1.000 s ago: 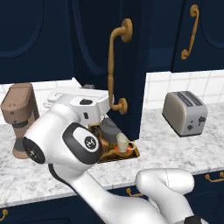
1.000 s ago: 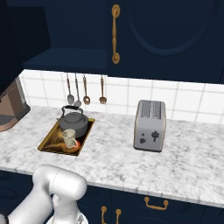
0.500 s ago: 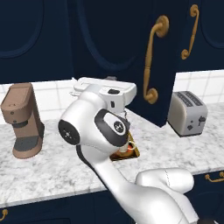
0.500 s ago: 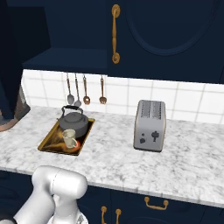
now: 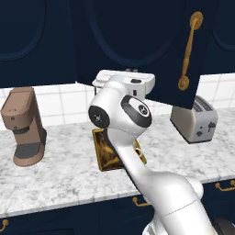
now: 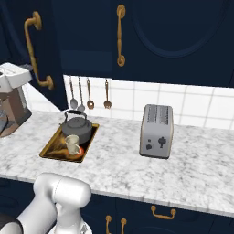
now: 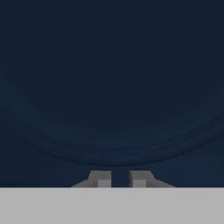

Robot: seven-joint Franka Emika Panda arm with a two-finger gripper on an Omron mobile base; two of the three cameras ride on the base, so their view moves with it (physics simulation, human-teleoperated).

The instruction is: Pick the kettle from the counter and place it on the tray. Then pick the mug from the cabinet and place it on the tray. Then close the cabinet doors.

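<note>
Right base view: kettle (image 6: 77, 129) upright on tray (image 6: 51, 147)

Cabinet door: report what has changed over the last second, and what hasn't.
The open cabinet door has swung further toward shut, its brass handle sliding right across the left base view as the arm pushes it. The gripper faces the door panel, jaws a narrow gap apart, holding nothing. The kettle and mug stayed on the tray; the toaster stayed put.

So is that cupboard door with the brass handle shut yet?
Not yet. In the right base view the cabinet door angles out from the cupboard front, over the counter, its edge clear of the neighbouring closed door.
</note>
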